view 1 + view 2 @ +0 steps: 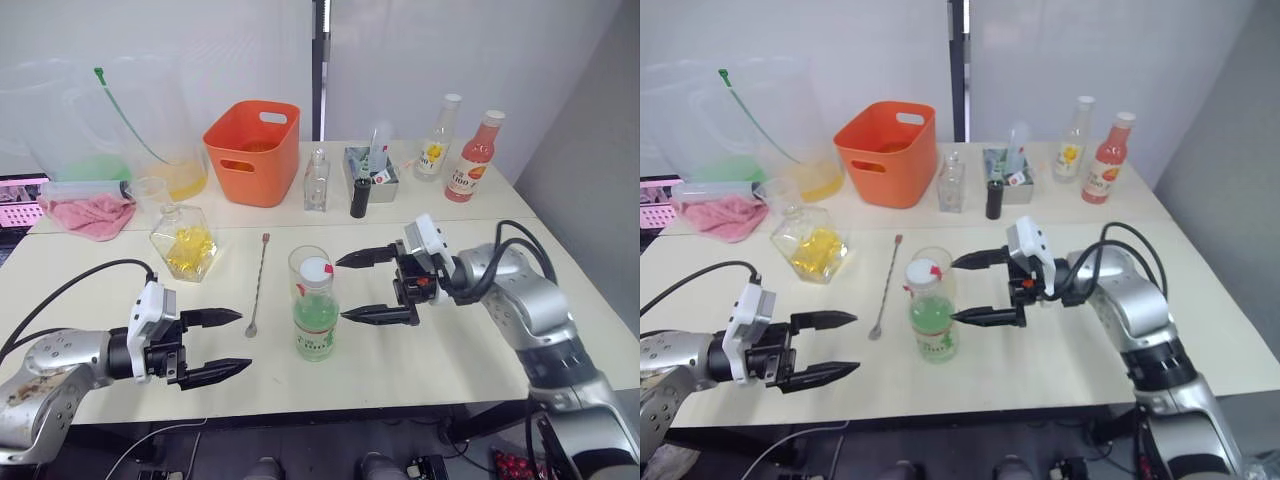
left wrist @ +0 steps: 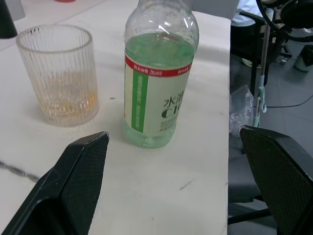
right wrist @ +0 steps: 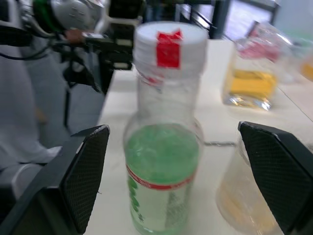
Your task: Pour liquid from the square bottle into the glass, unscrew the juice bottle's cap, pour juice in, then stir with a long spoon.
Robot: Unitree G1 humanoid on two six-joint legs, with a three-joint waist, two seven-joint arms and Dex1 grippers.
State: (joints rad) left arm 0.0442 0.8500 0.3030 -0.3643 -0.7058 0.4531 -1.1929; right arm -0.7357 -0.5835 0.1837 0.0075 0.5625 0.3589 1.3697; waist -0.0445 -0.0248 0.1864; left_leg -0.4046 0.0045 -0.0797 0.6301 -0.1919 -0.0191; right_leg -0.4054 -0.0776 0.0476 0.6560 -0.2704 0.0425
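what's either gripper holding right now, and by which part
Nothing is held. The left gripper and right gripper are both open, either side of the juice bottle.

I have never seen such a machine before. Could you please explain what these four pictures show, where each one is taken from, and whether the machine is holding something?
It is a two-armed robot at a table. Two pictures come from cameras in its head, looking down; the other two come from a camera on each wrist, looking along that arm's black fingers. Each arm ends in a pincer: the left pincer and the right pincer are both open and hold nothing. Between them stands the juice bottle with its white cap on. Behind it is the glass, with a little yellowish liquid inside. The long spoon lies flat beside them, and the square bottle stands farther back on the robot's left.
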